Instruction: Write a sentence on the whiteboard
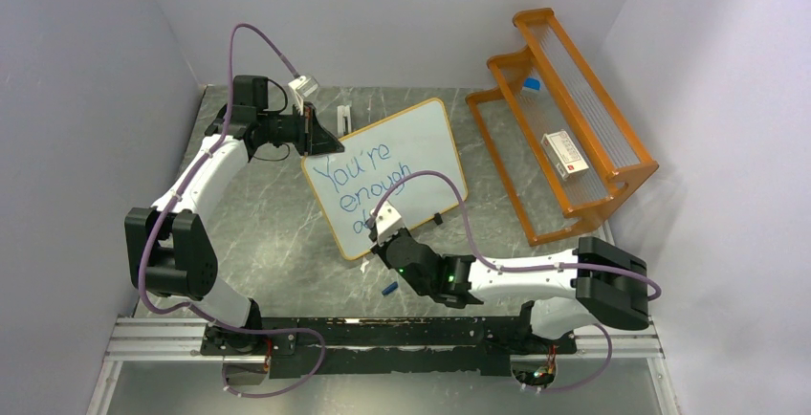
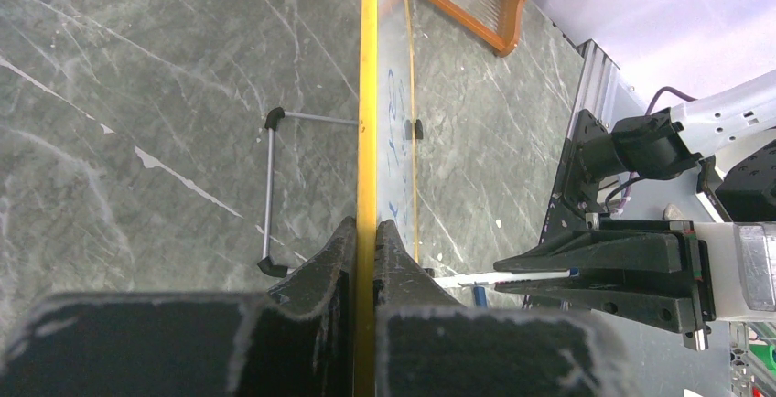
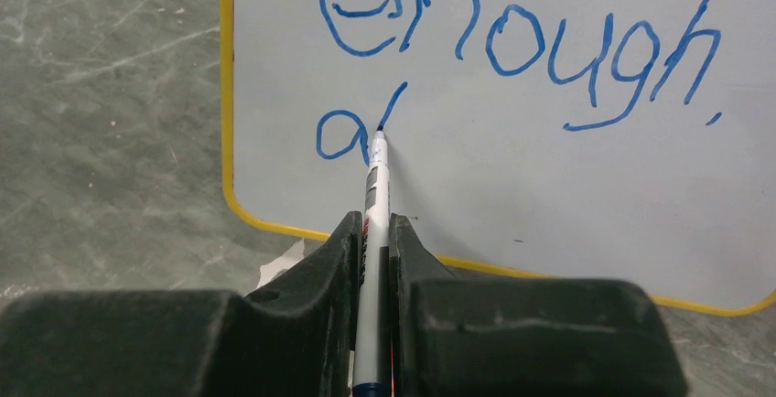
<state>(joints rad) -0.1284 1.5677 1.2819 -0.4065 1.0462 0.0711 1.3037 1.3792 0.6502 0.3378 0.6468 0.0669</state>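
The whiteboard (image 1: 397,171) stands tilted mid-table, with "You're enough," and a started "d" in blue. My left gripper (image 1: 311,128) is shut on its top left edge; in the left wrist view the yellow frame (image 2: 368,95) runs between the shut fingers of that gripper (image 2: 366,230). My right gripper (image 1: 383,233) is shut on a white marker (image 3: 373,196), whose tip touches the whiteboard (image 3: 549,177) at the stem of the "d". The right gripper (image 3: 371,228) sits just below the board's lower yellow edge.
An orange wooden rack (image 1: 559,119) with a small white box stands at the back right. A blue marker cap (image 1: 389,289) lies on the table near the right arm. A wire stand (image 2: 271,191) props the board from behind.
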